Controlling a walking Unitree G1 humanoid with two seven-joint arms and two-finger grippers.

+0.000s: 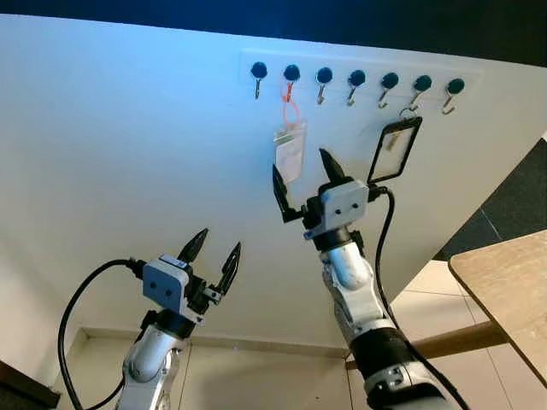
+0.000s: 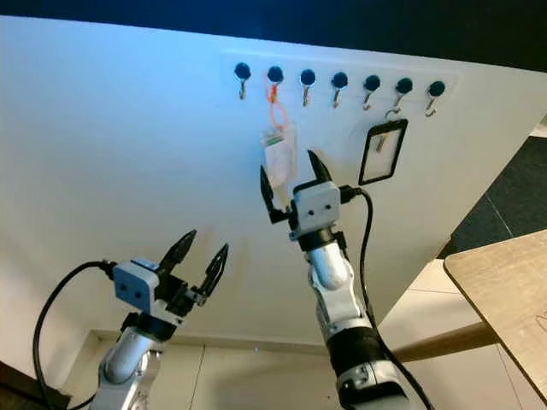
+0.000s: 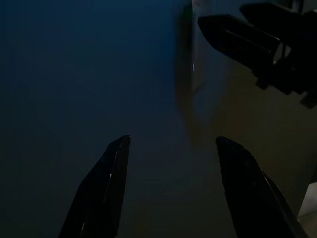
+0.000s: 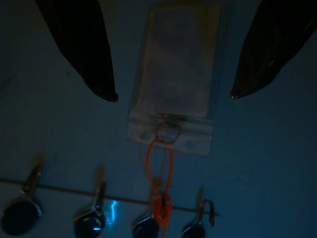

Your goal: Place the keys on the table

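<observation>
Right gripper [image 1: 303, 179] is reaching up at the white wall, its two black fingers spread wide on either side of the clear plastic card pouch on an orange loop [image 1: 290, 150], not touching it as far as I can tell. This pouch is hanging from the second hook from the left on the white rail of dark-knobbed metal hooks [image 1: 356, 84]. It seems to be the "keys" item, though no actual keys are visible. In the right wrist view the pouch [image 4: 174, 79] is sitting centred between the fingertips, with the orange loop [image 4: 159, 173] running to its hook.

A black-framed rectangular badge holder [image 1: 394, 150] is hanging near the right end of the rail, just beside the right arm. Left gripper [image 1: 210, 260] is hovering lower down, fingers also wide apart, gripping nothing.

The light wooden table [image 1: 504, 290] is off to the right, well apart from the hooks.

Risks, as I judge them:
- the thin pouch lies flat against the wall, so the fingers may close on the wall or slip off the plastic
- pulling straight out could snag the loop on the hook; it needs lifting first
- the arm or cable could knock the black badge holder loose
</observation>
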